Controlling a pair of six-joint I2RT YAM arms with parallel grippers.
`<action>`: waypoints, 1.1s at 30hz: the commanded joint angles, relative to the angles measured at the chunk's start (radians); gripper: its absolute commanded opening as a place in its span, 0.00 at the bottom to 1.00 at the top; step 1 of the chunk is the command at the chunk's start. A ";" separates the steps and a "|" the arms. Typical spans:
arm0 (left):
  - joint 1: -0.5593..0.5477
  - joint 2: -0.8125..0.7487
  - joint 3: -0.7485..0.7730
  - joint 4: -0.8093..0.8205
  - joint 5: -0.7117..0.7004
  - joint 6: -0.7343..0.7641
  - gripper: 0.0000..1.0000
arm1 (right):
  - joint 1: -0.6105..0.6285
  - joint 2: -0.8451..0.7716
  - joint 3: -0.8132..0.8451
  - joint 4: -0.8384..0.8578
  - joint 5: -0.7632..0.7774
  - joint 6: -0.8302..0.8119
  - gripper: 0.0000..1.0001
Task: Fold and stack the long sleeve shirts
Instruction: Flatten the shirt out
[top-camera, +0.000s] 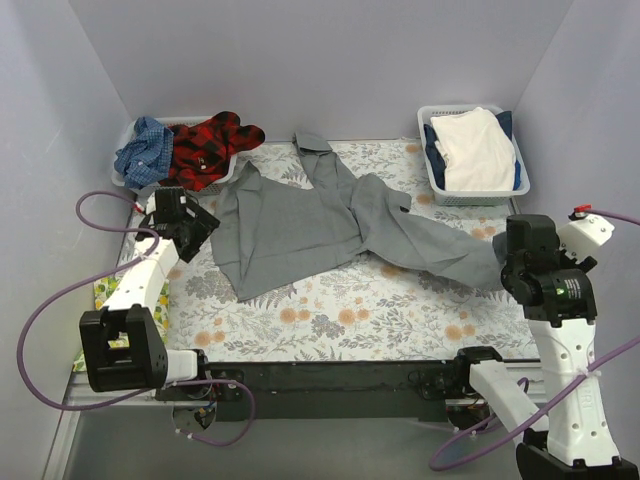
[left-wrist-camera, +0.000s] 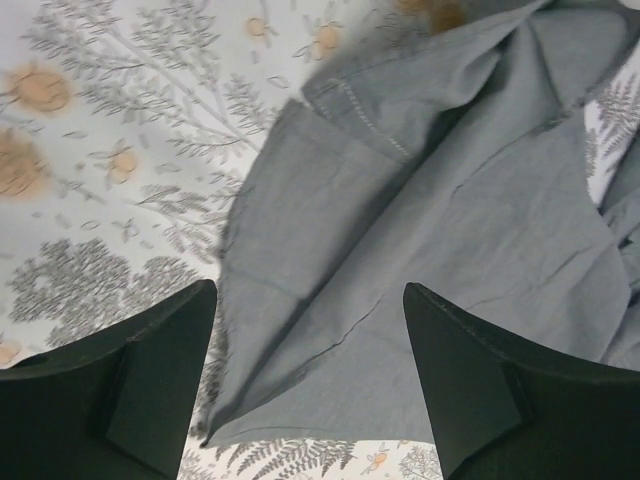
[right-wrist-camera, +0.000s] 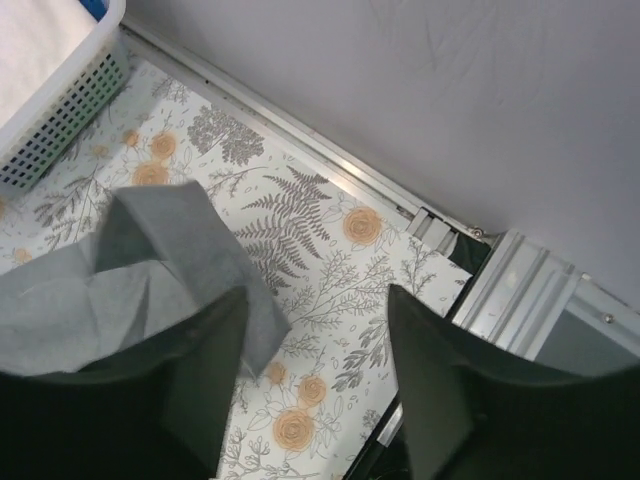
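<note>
A large grey long sleeve shirt (top-camera: 300, 225) lies spread on the fern-print table cover, one sleeve (top-camera: 440, 255) stretched out to the right. My left gripper (top-camera: 198, 228) hovers over the shirt's left edge. In the left wrist view it (left-wrist-camera: 308, 292) is open, and a corner of the grey cloth (left-wrist-camera: 420, 230) lies flat beneath the gap, not pinched. My right gripper (top-camera: 508, 268) is at the sleeve's end. In the right wrist view it (right-wrist-camera: 318, 295) is open, with the crumpled cuff (right-wrist-camera: 170, 255) beside its left finger and bare table cover between the fingers. A red-black plaid shirt (top-camera: 212, 147) and a blue checked shirt (top-camera: 143, 152) sit heaped at the back left.
A white basket (top-camera: 128, 180) at the back left holds the two heaped shirts. Another white basket (top-camera: 520, 185) at the back right holds folded white and blue cloth. A yellow print cloth (top-camera: 104, 292) shows at the left table edge. A metal rail (right-wrist-camera: 520, 290) and grey walls border the table.
</note>
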 joint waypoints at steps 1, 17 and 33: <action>-0.008 0.049 0.067 0.115 0.094 0.069 0.75 | -0.004 0.032 0.116 -0.055 0.133 0.023 0.72; -0.238 0.432 0.362 0.139 0.283 0.201 0.75 | 0.008 0.504 -0.076 0.520 -0.965 -0.404 0.73; -0.264 0.567 0.500 0.095 0.258 0.267 0.75 | 0.126 0.888 -0.045 0.500 -0.961 -0.456 0.60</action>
